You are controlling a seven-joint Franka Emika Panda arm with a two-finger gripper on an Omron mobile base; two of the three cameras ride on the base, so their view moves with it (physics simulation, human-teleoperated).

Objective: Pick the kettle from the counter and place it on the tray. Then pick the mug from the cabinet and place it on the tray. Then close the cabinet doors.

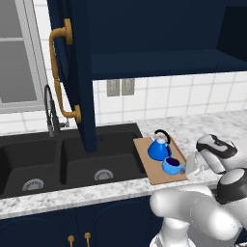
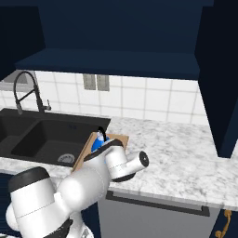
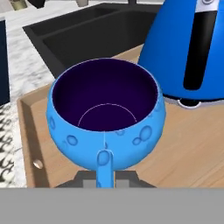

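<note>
The light-blue mug (image 3: 105, 120) with its dark inside sits low over the wooden tray (image 3: 183, 148), handle toward me. My gripper (image 3: 105, 176) is shut on that handle. Behind the mug, the glossy blue kettle (image 3: 188, 52) stands on the tray. From the left base view, the kettle (image 1: 158, 147) and the mug (image 1: 171, 165) share the tray (image 1: 144, 153) right of the sink, with my gripper (image 1: 185, 167) at the mug's right side. I cannot tell whether the mug rests on the board. Both cabinet doors (image 1: 72, 72) (image 2: 221, 79) stand open, and the cabinet shelf (image 1: 164, 62) is bare.
A black double sink (image 1: 67, 159) with a dark faucet (image 1: 50, 113) lies left of the tray. The open left door hangs over the sink's middle. Speckled counter (image 2: 176, 148) stretches to the right, below the open right door.
</note>
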